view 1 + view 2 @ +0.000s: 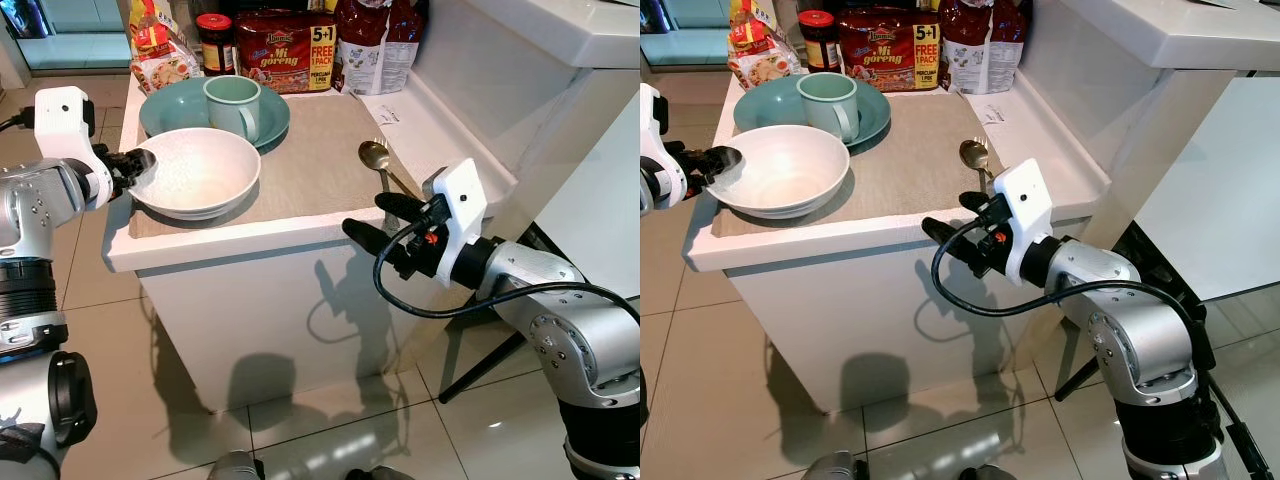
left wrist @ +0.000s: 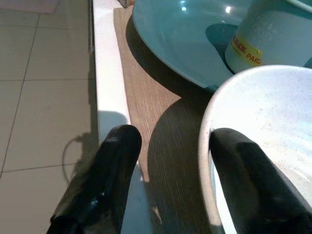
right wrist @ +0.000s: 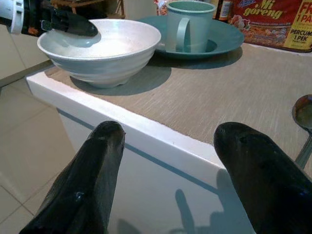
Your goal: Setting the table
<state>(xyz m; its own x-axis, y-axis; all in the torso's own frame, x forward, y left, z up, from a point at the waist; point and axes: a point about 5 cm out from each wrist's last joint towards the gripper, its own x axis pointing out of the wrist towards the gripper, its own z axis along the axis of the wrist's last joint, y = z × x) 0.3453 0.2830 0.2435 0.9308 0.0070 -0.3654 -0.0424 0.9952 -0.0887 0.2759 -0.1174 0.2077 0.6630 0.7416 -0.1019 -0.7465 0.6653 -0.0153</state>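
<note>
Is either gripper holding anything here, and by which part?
The left gripper straddles the white bowl's rim, not clamped. The right gripper is open, holding nothing.

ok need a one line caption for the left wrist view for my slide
Left gripper open astride the rim of the white bowl on the placemat, teal plate and mug behind.

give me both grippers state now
Left gripper: open, fingers astride the white bowl rim.
Right gripper: open, empty, off the counter edge.
</note>
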